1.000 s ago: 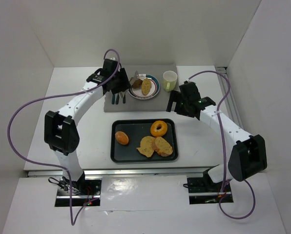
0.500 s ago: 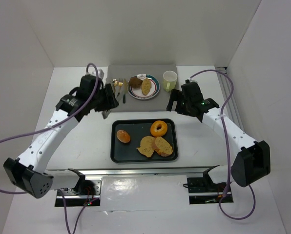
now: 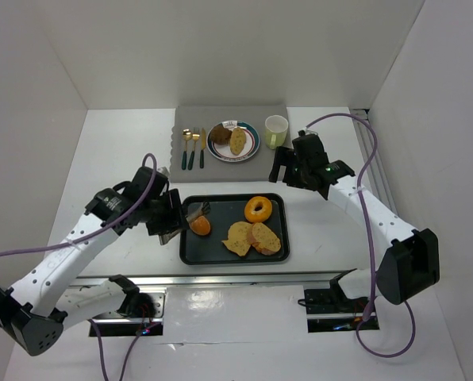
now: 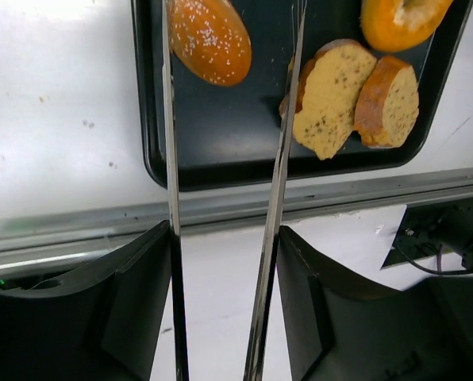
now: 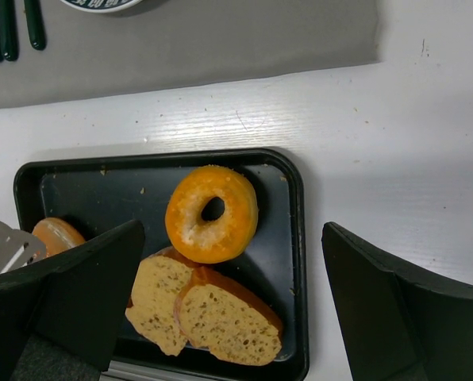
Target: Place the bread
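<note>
The left gripper [image 3: 187,221] is nearer — the tongs it holds, open and empty, have the bun [image 4: 209,40] between their tips, its long axis slanting across; the right gripper [image 3: 287,170] is open and empty.

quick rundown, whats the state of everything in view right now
bun, lying loose, not gripped
donut, lying flat
bread slices, overlapping each other
tray, holding all of those
plate, holding two bread pieces
cup, upright
left gripper, holding tongs, their arms either side of the bun
right gripper, open, empty
</note>
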{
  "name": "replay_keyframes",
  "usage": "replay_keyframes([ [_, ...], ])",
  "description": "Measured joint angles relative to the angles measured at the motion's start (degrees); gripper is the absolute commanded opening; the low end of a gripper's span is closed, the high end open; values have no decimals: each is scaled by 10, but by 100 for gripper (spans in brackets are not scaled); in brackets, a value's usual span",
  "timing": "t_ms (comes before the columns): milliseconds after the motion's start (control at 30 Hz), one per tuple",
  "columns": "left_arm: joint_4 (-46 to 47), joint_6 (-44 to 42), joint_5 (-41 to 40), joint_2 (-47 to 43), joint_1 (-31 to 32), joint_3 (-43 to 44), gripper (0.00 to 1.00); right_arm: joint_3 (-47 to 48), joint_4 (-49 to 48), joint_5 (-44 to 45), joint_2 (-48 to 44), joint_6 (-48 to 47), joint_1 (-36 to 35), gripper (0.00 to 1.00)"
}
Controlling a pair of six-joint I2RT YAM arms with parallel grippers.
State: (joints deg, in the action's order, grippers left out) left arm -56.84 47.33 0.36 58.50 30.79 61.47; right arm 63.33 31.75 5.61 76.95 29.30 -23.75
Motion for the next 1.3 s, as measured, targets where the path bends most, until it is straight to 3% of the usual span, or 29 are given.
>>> replay_keyframes([
  [400,-1,72,14,0,35,-77,61,0,0,0,0,-1,-5,100],
  [700,18,83,12,15,40,-72,29,0,0,0,1,-2,-5,100],
  [1033,1,21,-20,89,40,141,29,0,0,2,1,-2,-5,100],
  [1300,84,-84,-45,296,16,339,28,3,1,19,1,-5,-5,100],
])
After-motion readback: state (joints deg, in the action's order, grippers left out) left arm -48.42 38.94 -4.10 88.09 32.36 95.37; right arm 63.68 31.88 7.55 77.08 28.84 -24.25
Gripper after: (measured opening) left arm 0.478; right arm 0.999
